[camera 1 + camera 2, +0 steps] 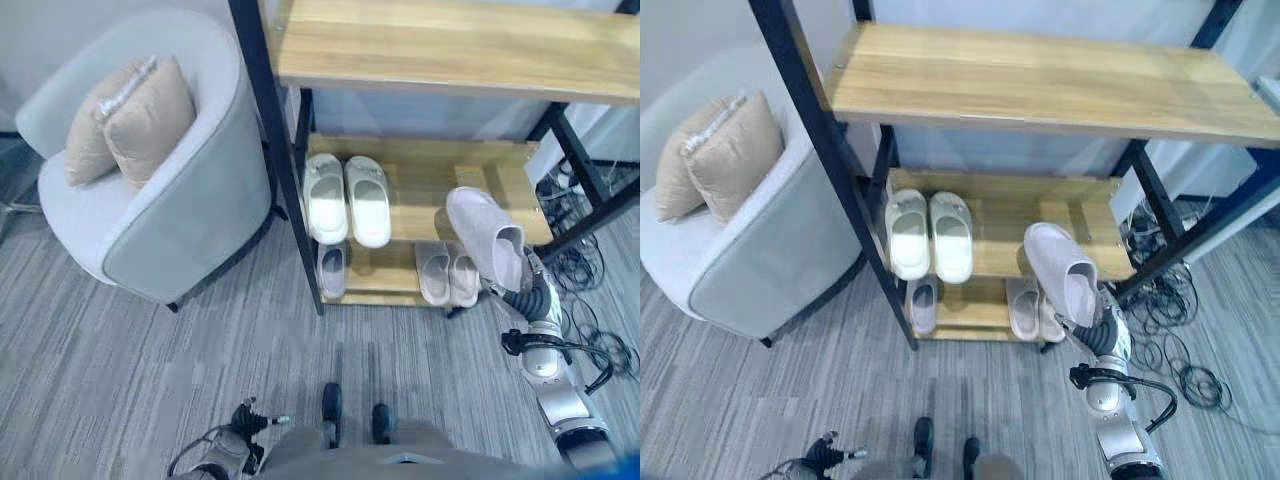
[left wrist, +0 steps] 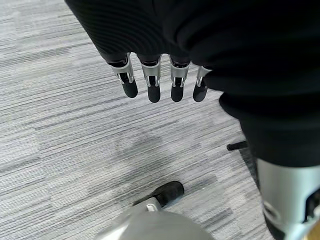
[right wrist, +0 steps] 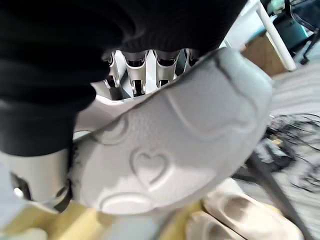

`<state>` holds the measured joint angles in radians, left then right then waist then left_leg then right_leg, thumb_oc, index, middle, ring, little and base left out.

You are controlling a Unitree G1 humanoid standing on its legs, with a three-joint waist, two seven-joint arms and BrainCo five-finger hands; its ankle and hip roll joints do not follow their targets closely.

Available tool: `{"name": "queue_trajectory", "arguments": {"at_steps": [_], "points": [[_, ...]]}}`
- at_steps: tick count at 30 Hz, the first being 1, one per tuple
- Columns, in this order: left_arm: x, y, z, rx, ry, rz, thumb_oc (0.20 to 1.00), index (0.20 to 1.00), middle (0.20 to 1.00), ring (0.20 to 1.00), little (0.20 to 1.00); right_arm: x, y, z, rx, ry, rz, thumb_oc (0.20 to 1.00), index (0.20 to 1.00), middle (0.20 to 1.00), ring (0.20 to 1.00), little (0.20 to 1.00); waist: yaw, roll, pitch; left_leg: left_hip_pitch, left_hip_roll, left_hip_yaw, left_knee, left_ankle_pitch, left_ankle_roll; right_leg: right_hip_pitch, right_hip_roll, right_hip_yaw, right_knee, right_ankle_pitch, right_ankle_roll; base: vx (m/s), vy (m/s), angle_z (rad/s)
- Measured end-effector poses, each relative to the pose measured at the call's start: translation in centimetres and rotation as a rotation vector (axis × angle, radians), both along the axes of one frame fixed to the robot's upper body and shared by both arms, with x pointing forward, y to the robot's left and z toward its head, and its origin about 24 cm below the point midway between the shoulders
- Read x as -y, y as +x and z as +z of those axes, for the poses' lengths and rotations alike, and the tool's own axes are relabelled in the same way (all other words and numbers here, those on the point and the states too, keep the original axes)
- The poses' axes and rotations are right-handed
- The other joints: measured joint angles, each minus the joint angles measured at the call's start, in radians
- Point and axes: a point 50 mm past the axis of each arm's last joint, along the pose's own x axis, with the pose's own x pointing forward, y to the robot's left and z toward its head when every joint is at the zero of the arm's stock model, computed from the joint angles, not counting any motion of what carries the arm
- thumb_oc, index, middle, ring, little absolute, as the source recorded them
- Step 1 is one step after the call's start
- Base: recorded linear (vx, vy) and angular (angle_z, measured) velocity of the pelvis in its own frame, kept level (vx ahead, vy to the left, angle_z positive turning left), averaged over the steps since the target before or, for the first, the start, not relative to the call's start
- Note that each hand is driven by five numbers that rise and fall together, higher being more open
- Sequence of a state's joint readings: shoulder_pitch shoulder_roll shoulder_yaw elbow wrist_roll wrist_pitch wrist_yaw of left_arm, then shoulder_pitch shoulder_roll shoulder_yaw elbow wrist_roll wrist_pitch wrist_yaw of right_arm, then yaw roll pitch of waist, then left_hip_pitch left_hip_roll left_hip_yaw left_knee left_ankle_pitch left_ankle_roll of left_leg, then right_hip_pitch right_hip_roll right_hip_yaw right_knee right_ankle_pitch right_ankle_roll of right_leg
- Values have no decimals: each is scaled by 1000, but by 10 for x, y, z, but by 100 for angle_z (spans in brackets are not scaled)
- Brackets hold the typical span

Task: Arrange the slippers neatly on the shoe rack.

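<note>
- My right hand (image 1: 1095,325) is raised in front of the shoe rack (image 1: 455,50), at the right end of its middle shelf (image 1: 420,185).
- My right fingers (image 3: 135,80) are curled round a pale pinkish-grey slipper (image 1: 487,237). It is tilted, heel end toward me and toe toward the rack, and hangs just above the middle shelf's front right corner.
- In my right wrist view the slipper's textured sole faces the camera, with a heart shape pressed into it.
- A white pair of slippers (image 1: 347,197) sits side by side at the left end of the middle shelf, toes toward the back.
- On the bottom shelf, a single grey slipper (image 1: 332,270) lies under the white pair, and a beige pair (image 1: 447,272) lies under the slipper I am carrying.
- The rack's wide top shelf is bare wood.
- A grey armchair (image 1: 170,200) with two tan cushions (image 1: 130,120) stands just left of the rack.
- My left hand (image 2: 160,80) hangs low over the carpet, well clear of the rack. Its fingers are straight and hold nothing.
- I judge this to be the placing step: one slipper is in hand and not yet set down.
- The next move calls for levelling the slipper, turning its toe toward the back, and lowering it onto the open wood to the right of the white pair.
</note>
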<state>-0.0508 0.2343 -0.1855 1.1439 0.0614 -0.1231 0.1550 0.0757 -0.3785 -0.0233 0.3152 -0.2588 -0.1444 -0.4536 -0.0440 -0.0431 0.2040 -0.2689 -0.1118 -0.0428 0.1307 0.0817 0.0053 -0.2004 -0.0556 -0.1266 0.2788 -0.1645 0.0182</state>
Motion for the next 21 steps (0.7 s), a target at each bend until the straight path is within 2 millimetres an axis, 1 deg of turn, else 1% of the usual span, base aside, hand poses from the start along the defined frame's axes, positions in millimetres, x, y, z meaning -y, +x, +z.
{"name": "queue_trajectory", "arguments": {"at_steps": [1, 2, 3, 4, 5, 6, 7, 8, 10, 11, 12, 13, 14, 15, 16, 17, 18, 19, 20, 21], "points": [[1, 14, 7, 68, 10, -35, 1000, 1000, 1000, 1000, 1000, 5, 2, 5, 16, -6, -8, 200, 200, 200, 200, 200, 16, 9, 43, -57, 0, 1, 71, -27, -21, -41, -2, -7, 47, -13, -16, -101, 16, 19], [2, 14, 6, 68, 20, -44, 1000, 1000, 1000, 1000, 1000, 8, 3, 6, 19, -5, -20, 200, 200, 200, 200, 200, 13, 30, 64, -83, 8, -6, 88, -69, -4, -79, 3, -16, 93, -27, -20, -49, 2, 16], [2, 15, 5, 58, 25, -37, 1000, 1000, 1000, 1000, 1000, 8, 3, 6, 24, 4, -27, 200, 200, 200, 200, 200, 4, 31, 78, -96, 5, -4, 97, -73, 4, -102, -2, -14, 119, -38, -27, -26, -4, 16], [0, 13, 3, 20, 36, -1, 1000, 1000, 1000, 1000, 1000, 4, 4, 9, 46, 27, -20, 200, 200, 200, 200, 200, -4, 31, 89, -116, 7, 26, 118, -92, 7, -133, -14, -12, 139, -52, -43, -22, -5, 16], [0, 13, 2, 2, 50, 21, 1000, 1000, 1000, 1000, 1000, 0, 5, 18, 88, 34, 1, 200, 200, 200, 200, 200, -8, 31, 90, -165, 9, 45, 193, -125, 27, -170, -27, -11, 165, -58, -53, 0, 0, 0], [-2, 13, 3, 14, 58, 26, 1000, 1000, 1000, 1000, 1000, -3, 9, 24, 131, 39, 25, 200, 200, 200, 200, 200, 2, 24, 99, -205, 14, 30, 312, -176, 43, -205, -41, -4, 204, -61, -54, -31, -17, -14], [-3, 15, 4, 30, 63, 27, 1000, 1000, 1000, 1000, 1000, -2, 14, 26, 138, 47, 24, 200, 200, 200, 200, 200, -2, 30, 107, -191, 43, 12, 327, -196, 33, -218, -34, 1, 225, -65, -42, -32, -22, -1], [-1, 20, 5, 43, 64, 17, 1000, 1000, 1000, 1000, 1000, -3, 18, 21, 124, 62, 19, 200, 200, 200, 200, 200, -14, 21, 114, -186, 39, 7, 303, -219, 23, -253, -50, 8, 275, -73, -26, -109, -20, 8], [-5, 32, 11, 73, 75, 13, 1000, 1000, 1000, 1000, 1000, -9, 26, 26, 157, 94, 33, 200, 200, 200, 200, 200, -17, 17, 118, -267, 38, 17, 369, -228, 28, -329, -56, 12, 324, -82, -24, -174, -22, -1], [-13, 65, 33, 204, 119, -30, 1000, 1000, 1000, 1000, 1000, -15, 46, 53, 304, 96, 75, 200, 200, 200, 200, 200, -21, 15, 152, -515, 44, 38, 624, -287, 28, -565, -61, 36, 555, -136, -26, -126, -13, -5], [-10, 98, 54, 313, 119, -42, 1000, 1000, 1000, 1000, 1000, -16, 62, 71, 348, 84, 98, 200, 200, 200, 200, 200, -14, 15, 231, -606, 43, 42, 722, -306, 36, -657, -68, 39, 659, -155, -38, -169, -18, -4], [-8, 101, 60, 376, 101, -33, 1000, 1000, 1000, 1000, 1000, -31, 71, 76, 355, 86, 160, 200, 200, 200, 200, 200, 2, 31, 239, -704, 58, 49, 847, -361, 21, -745, -70, 45, 772, -201, -41, -134, -16, 5], [-8, 101, 60, 376, 101, -33, 1000, 1000, 1000, 1000, 1000, -31, 71, 76, 355, 86, 160, 200, 200, 200, 200, 200, 2, 31, 239, -704, 58, 49, 847, -361, 21, -745, -70, 45, 772, -201, -41, -113, -13, -6], [-4, 108, 66, 417, 95, -21, 1000, 1000, 1000, 1000, 1000, -35, 75, 82, 378, 104, 181, 200, 200, 200, 200, 200, 20, 37, 236, -832, 83, 83, 965, -379, 49, -885, -73, 60, 899, -230, -58, -24, -10, 6], [2, 103, 59, 386, 81, -19, 1000, 1000, 1000, 1000, 1000, -35, 74, 80, 374, 124, 173, 200, 200, 200, 200, 200, 27, 32, 229, -849, 86, 83, 948, -384, 39, -904, -75, 58, 888, -236, -58, 0, 0, 0], [-2, 79, 48, 354, 84, -8, 1000, 1000, 1000, 1000, 1000, -42, 84, 97, 453, 138, 196, 200, 200, 200, 200, 200, 21, 56, 156, -970, 92, 70, 1096, -416, 11, -1016, -97, 63, 1018, -255, -35, 109, -41, 14], [2, 91, 56, 397, 79, -30, 1000, 1000, 1000, 1000, 1000, -43, 98, 122, 541, 139, 193, 200, 200, 200, 200, 200, 26, 89, 165, -1096, 92, 65, 1224, -448, 27, -1135, -100, 68, 1143, -293, -40, 181, -32, 1], [4, 96, 64, 448, 78, -43, 1000, 1000, 1000, 1000, 1000, -45, 108, 137, 578, 131, 189, 200, 200, 200, 200, 200, 48, 94, 158, -1206, 93, 68, 1343, -474, 35, -1248, -90, 86, 1256, -319, -42, 176, -39, 17], [16, 101, 73, 525, 33, -41, 1000, 1000, 1000, 1000, 1000, -44, 117, 164, 654, 126, 172, 200, 200, 200, 200, 200, 80, 108, 164, -1333, 94, 75, 1539, -531, 70, -1371, -106, 102, 1459, -383, -68, 121, -28, 14], [22, 103, 75, 546, 5, -29, 1000, 1000, 1000, 1000, 1000, -46, 121, 176, 687, 120, 172, 200, 200, 200, 200, 200, 99, 110, 164, -1364, 89, 73, 1587, -544, 58, -1400, -113, 109, 1511, -402, -55, 150, -56, 21]]}}
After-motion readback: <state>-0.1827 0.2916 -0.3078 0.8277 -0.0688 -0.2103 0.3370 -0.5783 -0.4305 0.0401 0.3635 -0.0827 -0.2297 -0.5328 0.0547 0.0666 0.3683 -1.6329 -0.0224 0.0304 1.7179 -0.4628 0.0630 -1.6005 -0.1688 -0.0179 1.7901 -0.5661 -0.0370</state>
